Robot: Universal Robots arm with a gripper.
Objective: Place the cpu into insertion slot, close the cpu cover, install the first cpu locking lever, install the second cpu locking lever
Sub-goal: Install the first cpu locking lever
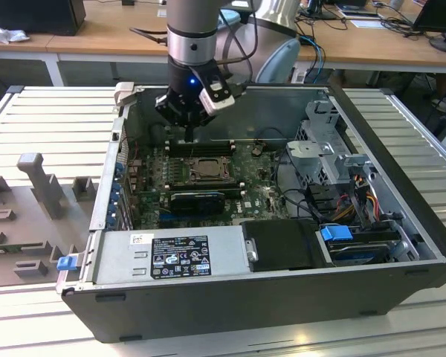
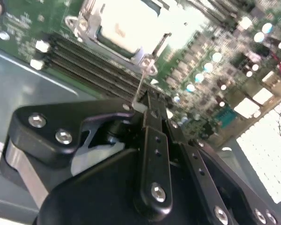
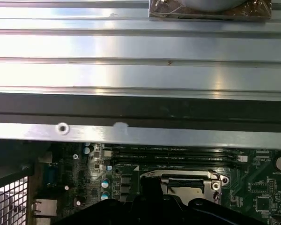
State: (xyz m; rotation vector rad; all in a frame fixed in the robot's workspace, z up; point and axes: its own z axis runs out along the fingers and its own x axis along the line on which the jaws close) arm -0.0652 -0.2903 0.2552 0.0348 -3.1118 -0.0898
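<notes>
Here the hand (image 1: 188, 138), fingers pressed together on a thin lever (image 2: 141, 84), hangs over the insertion slot (image 1: 207, 170).

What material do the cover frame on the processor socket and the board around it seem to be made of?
The thin silver cpu cover frame looks like bare stamped metal: it glints brightly. The green circuit board looks like lacquered laminate, probably fibreglass, with a dull sheen and soldered parts.

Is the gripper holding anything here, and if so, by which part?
The gripper is shut on the free end of a thin silver wire locking lever beside the silver-rimmed CPU socket.
</notes>
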